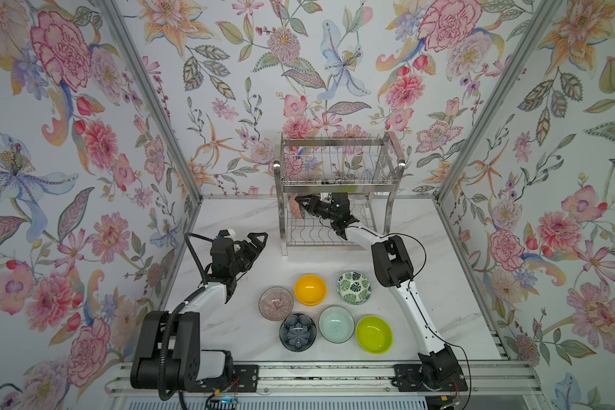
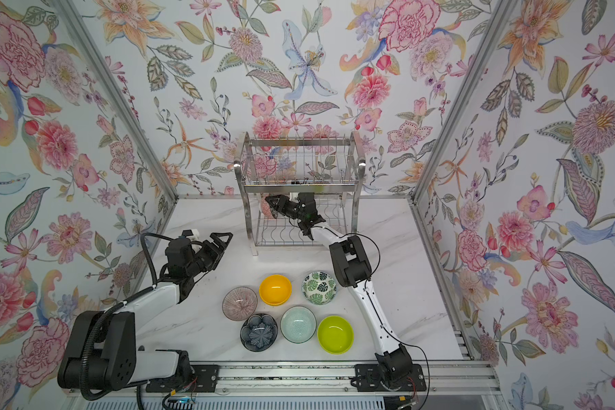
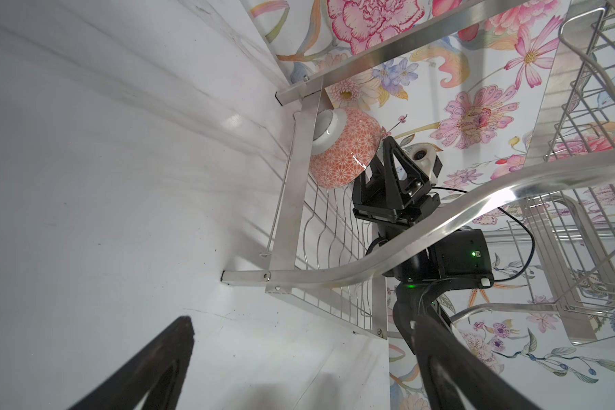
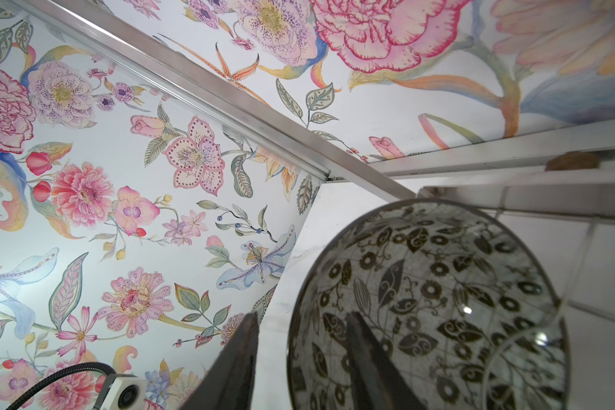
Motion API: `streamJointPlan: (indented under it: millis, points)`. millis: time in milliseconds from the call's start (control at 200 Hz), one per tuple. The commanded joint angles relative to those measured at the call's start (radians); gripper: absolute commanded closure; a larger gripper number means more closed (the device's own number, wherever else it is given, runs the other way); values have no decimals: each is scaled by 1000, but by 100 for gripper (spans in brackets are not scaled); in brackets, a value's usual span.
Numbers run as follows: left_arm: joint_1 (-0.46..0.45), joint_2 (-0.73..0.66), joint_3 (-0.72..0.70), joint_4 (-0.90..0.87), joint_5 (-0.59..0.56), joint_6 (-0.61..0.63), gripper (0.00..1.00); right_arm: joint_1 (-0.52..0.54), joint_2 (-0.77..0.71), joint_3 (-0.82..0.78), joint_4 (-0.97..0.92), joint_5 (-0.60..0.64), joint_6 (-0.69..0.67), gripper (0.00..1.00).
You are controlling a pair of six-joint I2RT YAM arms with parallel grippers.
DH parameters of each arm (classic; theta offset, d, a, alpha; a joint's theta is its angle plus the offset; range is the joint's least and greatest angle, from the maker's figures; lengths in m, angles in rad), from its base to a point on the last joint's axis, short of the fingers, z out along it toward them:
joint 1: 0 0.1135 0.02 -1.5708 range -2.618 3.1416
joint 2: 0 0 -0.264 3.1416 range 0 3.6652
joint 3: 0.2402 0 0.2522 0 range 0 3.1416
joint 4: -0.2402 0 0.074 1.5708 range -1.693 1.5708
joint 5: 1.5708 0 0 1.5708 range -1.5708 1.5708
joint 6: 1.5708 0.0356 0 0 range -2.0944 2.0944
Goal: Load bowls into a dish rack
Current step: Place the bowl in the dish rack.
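Taking the tabletop as a clock face in a top view, the left gripper (image 1: 261,245) hovers at about nine o'clock, jaws spread wide and empty. At twelve stands the rack (image 1: 352,182). On its lower tier, at the nine o'clock end, the floral bowl (image 1: 294,213) stands on edge in the wire slots. The right gripper (image 1: 300,203) is at that bowl with its jaws parted astride the rim: one finger (image 4: 370,362) is inside and the other is clear of the outer wall, so it is not pinching.

Six more wait near six o'clock: pink bowl (image 1: 276,303), dark blue bowl (image 1: 297,332), yellow bowl (image 1: 310,289), mint bowl (image 1: 336,324), leaf-print bowl (image 1: 353,287), lime bowl (image 1: 374,334).

The step looks like letting go of the first bowl. Next, the right gripper should back straight out without nudging the rim, then fetch another. No writing can be read anywhere.
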Motion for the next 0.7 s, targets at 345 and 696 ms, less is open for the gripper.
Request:
streamJointPlan:
  millis: [345, 696]
  points:
    - [-5, -165, 9, -347, -229, 135, 1, -2, -266, -337, 180, 65, -7, 43]
    - [-67, -284, -17, -526, -393, 200, 1, 15, -472, -678, 243, 133, -71, 20]
